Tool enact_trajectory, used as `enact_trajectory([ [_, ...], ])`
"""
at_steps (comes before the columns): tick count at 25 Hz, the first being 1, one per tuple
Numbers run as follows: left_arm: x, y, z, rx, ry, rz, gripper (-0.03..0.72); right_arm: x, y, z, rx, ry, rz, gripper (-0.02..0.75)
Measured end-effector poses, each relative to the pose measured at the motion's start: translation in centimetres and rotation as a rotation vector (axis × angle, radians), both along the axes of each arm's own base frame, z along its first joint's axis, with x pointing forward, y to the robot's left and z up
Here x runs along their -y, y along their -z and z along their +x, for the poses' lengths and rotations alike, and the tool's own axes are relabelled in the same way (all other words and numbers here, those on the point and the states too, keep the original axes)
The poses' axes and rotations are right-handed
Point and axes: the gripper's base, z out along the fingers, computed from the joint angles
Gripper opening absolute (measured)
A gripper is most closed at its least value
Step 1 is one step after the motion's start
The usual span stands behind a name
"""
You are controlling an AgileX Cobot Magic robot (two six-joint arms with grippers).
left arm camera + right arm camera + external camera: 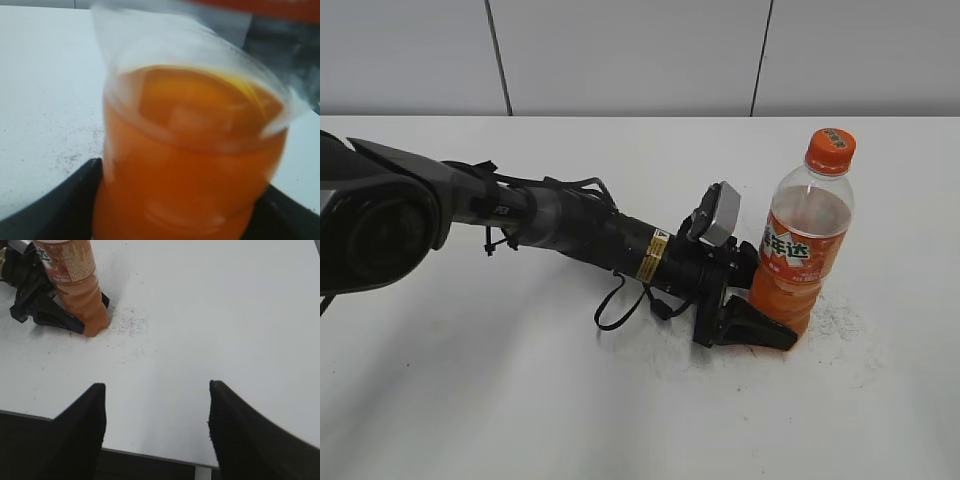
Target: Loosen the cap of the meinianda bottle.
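The meinianda bottle (802, 245) stands upright on the white table, full of orange drink, with its orange label facing me. Its orange cap (830, 150) is on top. My left gripper (760, 325) lies low on the table and is shut on the bottle's base, one black finger on each side. The left wrist view is filled by the bottle's lower body (190, 165). The right wrist view shows the bottle (75, 285) far at the upper left. My right gripper (156, 405) is open and empty above the table's near edge, out of the exterior view.
The white table (520, 400) has dark speckled marks around the bottle's base (127, 322). The left arm stretches across the table from the left. A grey panelled wall stands behind. The table's front edge (150, 456) lies under my right gripper.
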Motion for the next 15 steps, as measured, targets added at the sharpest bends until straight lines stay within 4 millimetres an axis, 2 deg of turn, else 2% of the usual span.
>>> enact_trajectory([
  [2,0.0,0.0,0.0,0.0,0.001,0.0,0.569,-0.2,-0.4,0.1,0.007,-0.007,0.023,0.477],
  [4,0.0,0.0,0.0,0.001,0.003,0.001,0.569,-0.5,-1.3,1.2,0.002,-0.021,0.083,0.477],
  [10,0.0,0.0,0.0,0.0,0.004,0.0,0.569,-2.0,-4.3,6.6,-0.085,-0.085,0.31,0.477],
  [15,0.0,0.0,0.0,0.0,0.004,0.0,0.569,-2.9,-7.7,11.3,-0.139,-0.16,0.385,0.477],
])
